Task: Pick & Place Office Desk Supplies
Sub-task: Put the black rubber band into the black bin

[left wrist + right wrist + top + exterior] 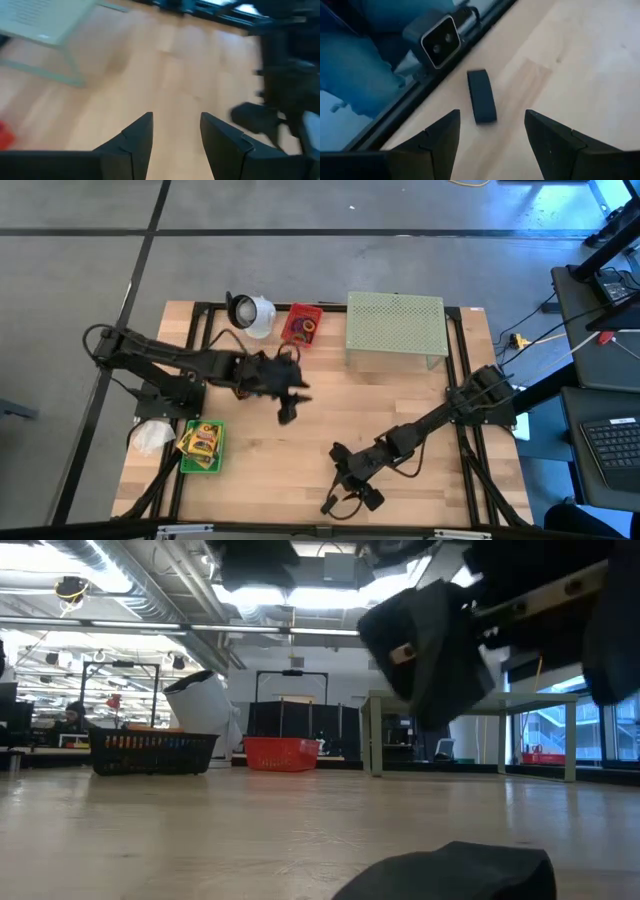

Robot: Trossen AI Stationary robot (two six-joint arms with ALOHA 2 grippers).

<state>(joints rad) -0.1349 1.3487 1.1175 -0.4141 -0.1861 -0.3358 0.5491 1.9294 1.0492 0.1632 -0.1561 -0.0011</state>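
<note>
Right wrist view shows the right gripper near the front edge of the wooden surface, its fingers spread apart and empty, with a dark rectangular block lying flat on the wood just ahead of the gap between them. Beyond the block, past the surface's black rim, a small grey camera sits on its mount.

In the high view this gripper hangs low at the front middle. To the left, a green tray holds yellow-green crayon boxes, and a crumpled white lump lies just beside it.

Farther in, the left gripper hovers over bare wood near the middle; its fingers stand apart with nothing between them.

Along the back edge stand a white cup lying on its side, a red basket with coloured rubber bands inside, and a pale green mesh stand.
</note>
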